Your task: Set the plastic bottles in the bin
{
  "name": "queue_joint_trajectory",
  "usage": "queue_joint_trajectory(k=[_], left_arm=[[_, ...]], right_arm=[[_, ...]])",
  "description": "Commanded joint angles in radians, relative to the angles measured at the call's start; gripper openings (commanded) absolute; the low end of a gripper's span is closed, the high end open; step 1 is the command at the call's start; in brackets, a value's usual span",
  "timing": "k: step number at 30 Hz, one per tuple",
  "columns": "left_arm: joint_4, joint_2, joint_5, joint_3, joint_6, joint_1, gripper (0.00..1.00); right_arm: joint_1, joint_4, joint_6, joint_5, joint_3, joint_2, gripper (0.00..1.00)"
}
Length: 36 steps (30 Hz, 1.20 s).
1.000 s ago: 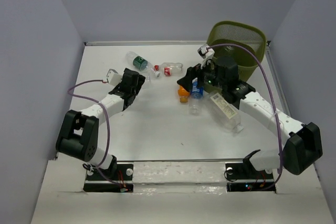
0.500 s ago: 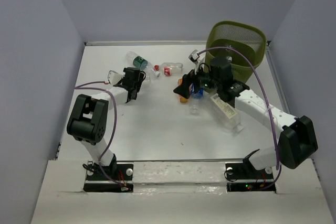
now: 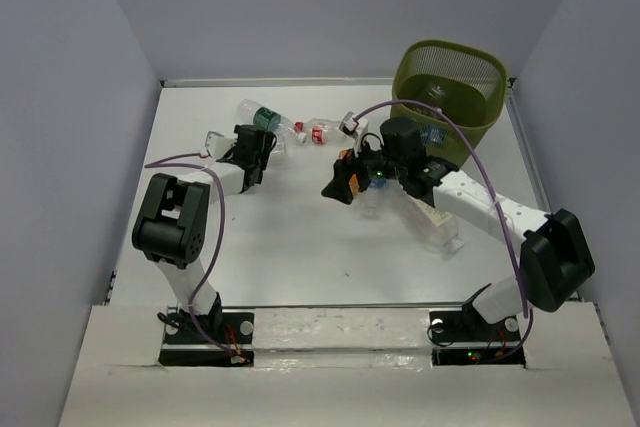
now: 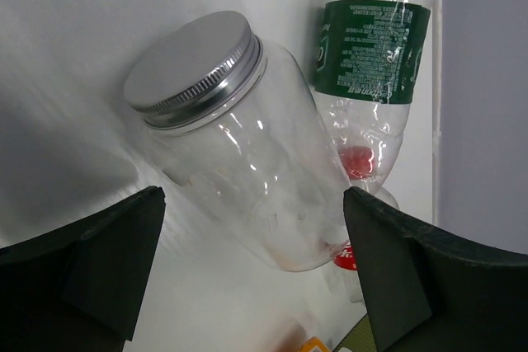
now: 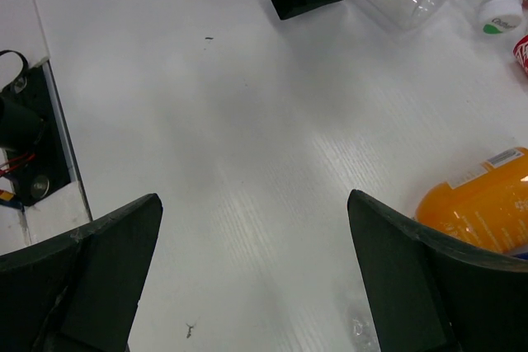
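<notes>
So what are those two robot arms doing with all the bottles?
They are tidying plastic bottles into the green mesh bin. Right now neither arm holds anything. The left claw is open and lined up on a silver-lidded clear jar, which lies next to a green-labelled bottle. The right claw is open too, over bare table beside an orange bottle. Several bottles lie on the table, not yet in the bin.

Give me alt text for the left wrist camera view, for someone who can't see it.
A clear jar with a silver screw lid lies on the white table, framed between the left gripper's open black fingers. Just behind it lies a clear bottle with a green label.
</notes>
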Motion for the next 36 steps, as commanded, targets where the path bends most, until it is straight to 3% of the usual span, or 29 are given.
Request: queue_joint_trajectory(k=[1,8,22,36], left_arm=[[0.071,-0.01,-0.029,0.001,-0.009,0.011,0.99],[0.122,-0.007,-0.032,-0.028,-0.032,0.017,0.99],[0.048,0.081,0.019,0.046,0.017,0.071,0.99],[0.063,-0.037,0.011,-0.09,0.12,0.094,0.61]], right_arm=[[0.016,0.007,-0.024,0.014,0.061,0.009,0.99],[0.016,0.002,-0.003,0.056,0.104,0.058,1.0],[0.025,0.001,-0.003,0.064,0.141,0.1,1.0],[0.025,-0.007,-0.004,0.197,0.105,-0.009,1.0]])
